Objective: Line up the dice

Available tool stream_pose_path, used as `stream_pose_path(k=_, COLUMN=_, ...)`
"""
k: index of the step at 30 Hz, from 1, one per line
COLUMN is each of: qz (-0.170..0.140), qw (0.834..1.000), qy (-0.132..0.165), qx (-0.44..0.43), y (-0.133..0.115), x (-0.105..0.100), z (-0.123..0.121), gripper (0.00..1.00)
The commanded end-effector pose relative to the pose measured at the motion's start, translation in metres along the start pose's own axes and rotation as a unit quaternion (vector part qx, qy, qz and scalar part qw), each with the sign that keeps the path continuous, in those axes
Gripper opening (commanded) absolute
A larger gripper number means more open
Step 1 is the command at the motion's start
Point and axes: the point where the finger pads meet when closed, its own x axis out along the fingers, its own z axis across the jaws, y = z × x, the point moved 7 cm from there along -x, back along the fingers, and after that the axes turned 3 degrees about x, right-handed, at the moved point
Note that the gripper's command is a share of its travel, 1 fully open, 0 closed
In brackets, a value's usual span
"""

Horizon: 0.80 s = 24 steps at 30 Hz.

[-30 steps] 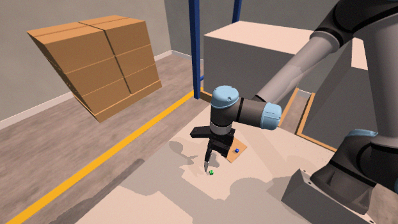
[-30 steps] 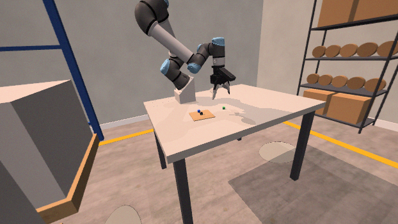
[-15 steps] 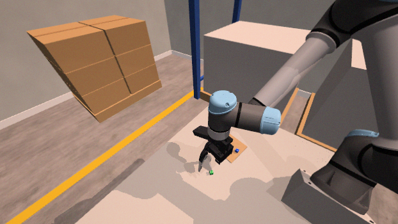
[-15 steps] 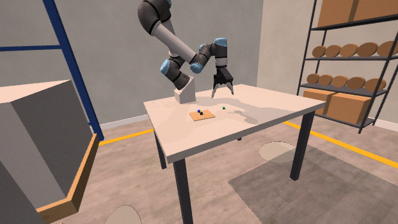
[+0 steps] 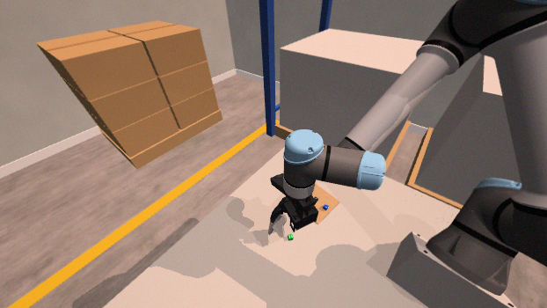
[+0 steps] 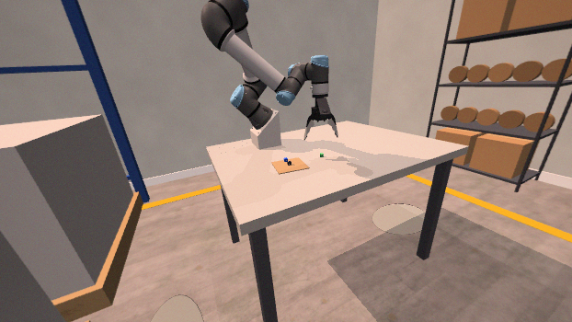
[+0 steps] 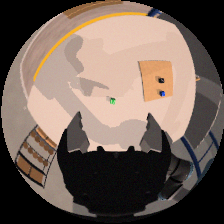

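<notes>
So the green die (image 6: 321, 155) is sitting out on the bare table (image 6: 257, 209), off the mat (image 6: 291, 166), to the side of it and well apart from its edge. The other two dice, a blue die (image 6: 285, 159) and a black die (image 6: 289, 162), are resting on the mat just beside one another, the blue one nearer the robot's base (image 6: 267, 134). By my reckoning two thirds of the placing is behind us and the green one is what is left; whether it belongs nearest, farthest or between the others I cannot say, since no pips are readable from where I am standing.

The gripper (image 6: 320, 132) is hanging above the table with its jaws spread wide and nothing between them, well above the green die rather than down on it.

The wrist camera is showing what the side view is not: the green die (image 7: 113, 100) lying ahead of the open fingers, with the mat (image 7: 151, 71) off to the right. The top view is hiding the black die behind the wrist, showing only the blue die (image 5: 325, 206) and the green die (image 5: 290, 237).
</notes>
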Motion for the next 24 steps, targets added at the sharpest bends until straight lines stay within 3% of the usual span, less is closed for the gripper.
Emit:
stream_pose_path(k=1, qz=0.000, qw=0.999, qy=-0.001, qx=0.032, y=-0.0024, x=0.0001, z=-0.0015, gripper=1.00)
stream_pose_path(k=24, qz=0.001, qw=0.995, qy=-0.002, qx=0.098, y=-0.0082, x=0.0014, z=-0.0038, gripper=1.00)
